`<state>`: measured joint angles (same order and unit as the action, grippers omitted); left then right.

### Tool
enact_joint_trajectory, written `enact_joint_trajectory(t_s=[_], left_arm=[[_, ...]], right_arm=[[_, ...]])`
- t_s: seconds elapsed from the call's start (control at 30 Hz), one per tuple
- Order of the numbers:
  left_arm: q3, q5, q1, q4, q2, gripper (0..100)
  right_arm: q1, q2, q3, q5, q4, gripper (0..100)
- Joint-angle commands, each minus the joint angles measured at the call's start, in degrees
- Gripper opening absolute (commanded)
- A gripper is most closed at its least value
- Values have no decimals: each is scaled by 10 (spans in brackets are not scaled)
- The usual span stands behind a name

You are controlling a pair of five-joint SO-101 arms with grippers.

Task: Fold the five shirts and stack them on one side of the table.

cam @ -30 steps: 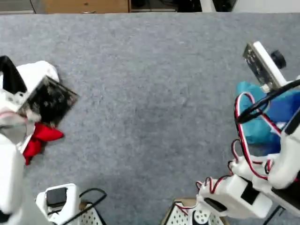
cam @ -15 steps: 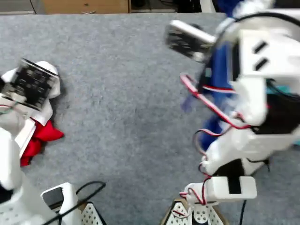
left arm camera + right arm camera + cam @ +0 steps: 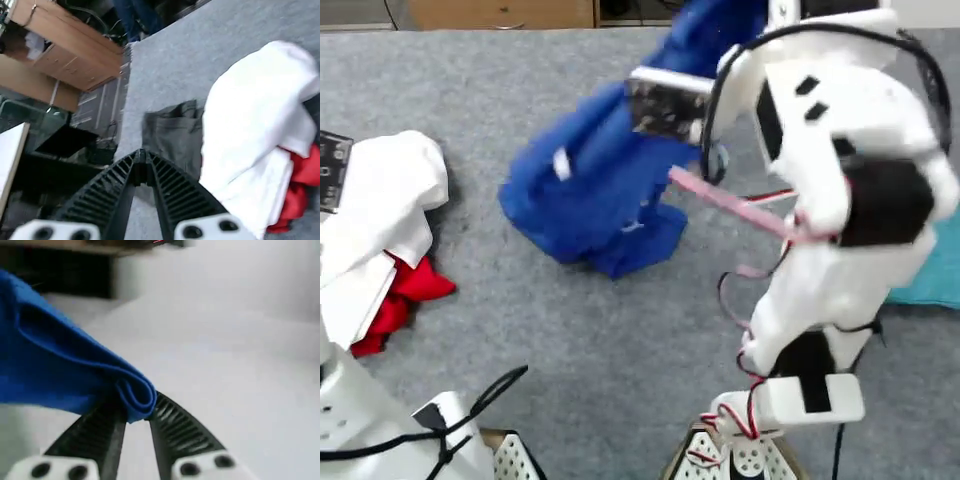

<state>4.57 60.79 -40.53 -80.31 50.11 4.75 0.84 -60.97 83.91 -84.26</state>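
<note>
right gripper (image 3: 134, 412): clamped on a fold of the blue shirt (image 3: 590, 190).
blue shirt: hangs from the right gripper, its lower end bunched on the table (image 3: 620, 380).
left gripper (image 3: 141, 152): jaws pressed together, holding nothing.
grey shirt (image 3: 175, 135): flat, just past the left gripper's tips.
white shirt (image 3: 250, 115): near the left gripper, overlapping the grey shirt's edge.
red shirt (image 3: 300, 185): under the white shirt, farther from the left gripper.
teal shirt (image 3: 935, 270): well apart from the right gripper, beyond its arm.

Draped shirt (image 3: 585, 190) centre; shirt pile (image 3: 380, 205) left edge; lone shirt (image 3: 935, 272) right edge.
</note>
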Motion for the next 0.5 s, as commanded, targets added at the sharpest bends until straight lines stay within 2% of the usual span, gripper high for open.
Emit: enact_joint_trajectory(t_s=[0.0,0.1,0.23,0.47], left_arm=[[23,-39,71,0,0,19],[81,-70,152,25,-1,19],[210,-82,233,138,-1,19],[334,-82,410,223,-17,21]], right_arm=[[-72,11,82,-28,-77,2],[-116,27,160,-45,-80,2],[-164,38,246,-75,-81,2],[-178,35,324,-138,-84,2]])
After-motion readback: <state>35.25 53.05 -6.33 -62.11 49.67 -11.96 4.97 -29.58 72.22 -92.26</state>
